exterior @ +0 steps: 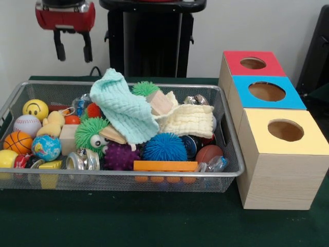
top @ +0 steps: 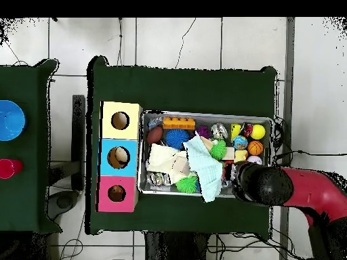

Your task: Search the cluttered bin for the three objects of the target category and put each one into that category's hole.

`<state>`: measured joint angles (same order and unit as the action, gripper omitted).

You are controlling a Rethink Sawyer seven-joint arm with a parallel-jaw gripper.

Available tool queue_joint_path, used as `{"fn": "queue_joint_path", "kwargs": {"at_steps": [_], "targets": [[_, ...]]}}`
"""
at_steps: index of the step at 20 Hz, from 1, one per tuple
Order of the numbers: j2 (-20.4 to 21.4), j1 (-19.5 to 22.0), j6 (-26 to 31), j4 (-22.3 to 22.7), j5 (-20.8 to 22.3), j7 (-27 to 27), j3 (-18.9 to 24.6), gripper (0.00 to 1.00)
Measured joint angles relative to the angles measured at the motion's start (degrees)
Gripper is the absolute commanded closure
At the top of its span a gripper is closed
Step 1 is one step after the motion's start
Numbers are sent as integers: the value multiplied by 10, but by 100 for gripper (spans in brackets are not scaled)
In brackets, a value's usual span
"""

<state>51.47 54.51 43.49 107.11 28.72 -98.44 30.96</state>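
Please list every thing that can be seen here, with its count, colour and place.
wire bin: one, silver, on the green table.
boxes with holes: three, yellow, blue and red tops, in a row beside the bin.
cloths: two, mint and cream, draped over the toys.
spiky balls: several, blue, green, purple, mid-bin.
sports balls: basketball, baseball, at one end with a smiley ball.
orange block: one, at the front wall.
gripper: one, black fingers, open above the bin.

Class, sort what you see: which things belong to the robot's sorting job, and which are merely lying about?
Job: gripper; wire bin of toys; boxes with holes, red, blue, yellow.

Lying about: blue disc and red object on the side table.
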Motion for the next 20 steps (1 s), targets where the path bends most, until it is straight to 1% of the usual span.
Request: {"fn": "queue_joint_path", "kwargs": {"at_steps": [4,10,15,16,20], "targets": [[33,0,22,0,-16,0,4,0],[40,0,22,0,-17,0,8,0],[25,0,19,0,-17,0,9,0],[16,0,12,0,-15,0,9,0],[-30,2,-46,0,10,0,9,0]]}}
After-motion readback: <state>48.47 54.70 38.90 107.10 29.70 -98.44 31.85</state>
